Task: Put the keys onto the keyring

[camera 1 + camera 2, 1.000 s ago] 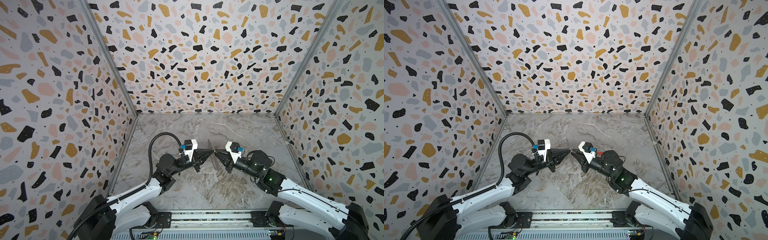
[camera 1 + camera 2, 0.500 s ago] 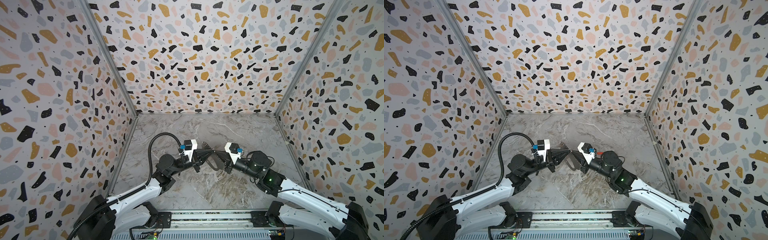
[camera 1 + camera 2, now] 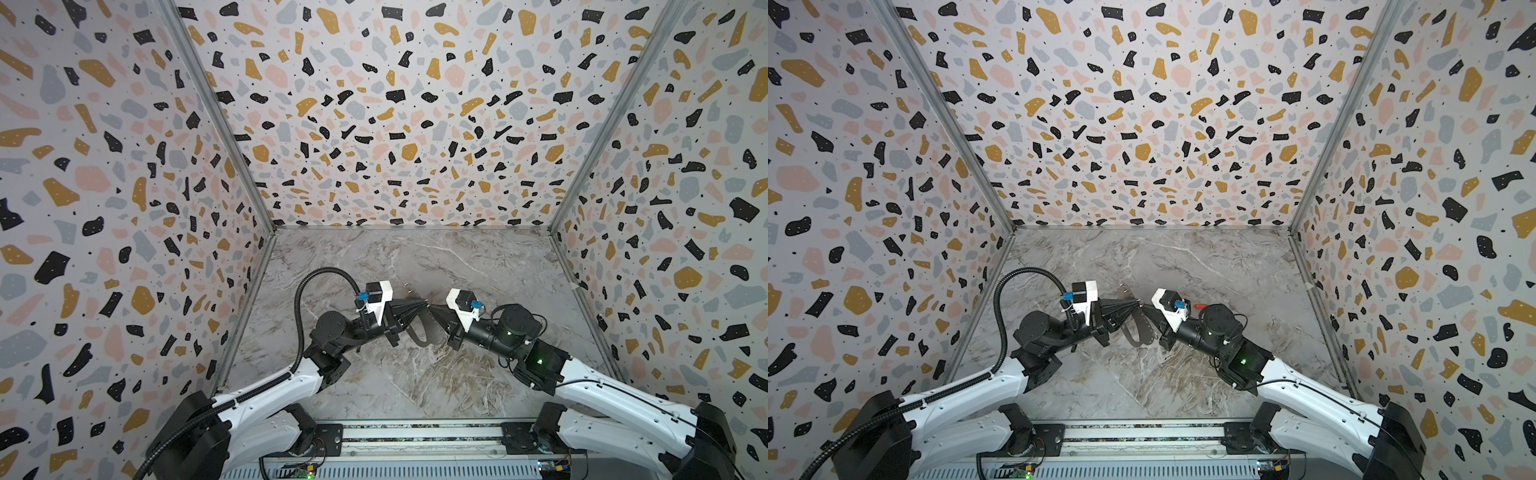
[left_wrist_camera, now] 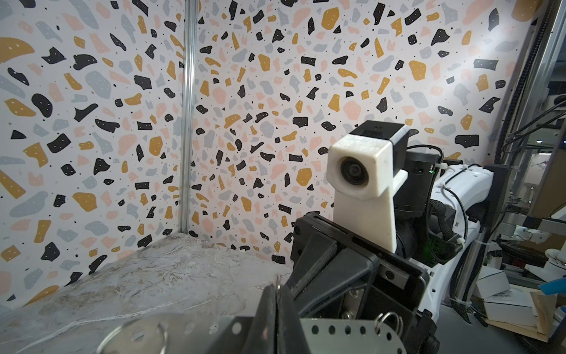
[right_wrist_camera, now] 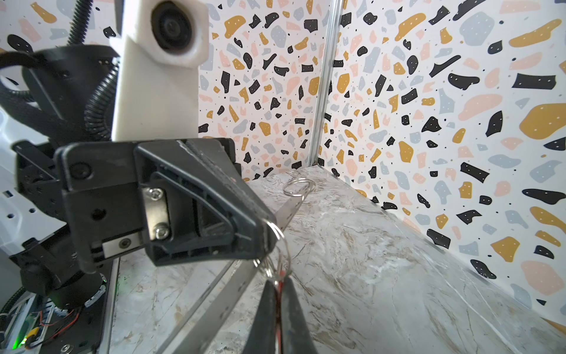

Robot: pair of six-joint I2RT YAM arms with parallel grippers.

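Above the middle of the marble table, my left gripper (image 3: pixel 424 305) and right gripper (image 3: pixel 433 308) meet tip to tip. The keyring (image 3: pixel 420 336) is a flat dull-grey metal band with small holes, hanging as a loop under the tips. In the left wrist view my left gripper (image 4: pixel 278 290) is shut on a thin wire ring on the keyring (image 4: pixel 337 330). In the right wrist view my right gripper (image 5: pixel 278 284) is shut on a key's red tag (image 5: pixel 279 277), whose wire rings reach the left fingertips (image 5: pixel 263 236). A second red-tagged key (image 3: pixel 1200 306) lies behind the right wrist.
Speckled walls close the table on the left, back and right. Metal corner posts (image 3: pixel 266 220) stand at the back corners. The right arm's wrist camera mount (image 4: pixel 361 180) fills much of the left wrist view. A rail (image 3: pixel 415 432) runs along the front edge.
My right gripper has closed the last bit onto the red tag. Both grippers stay tip to tip, and the grey band has turned to show more of its flat side under them.
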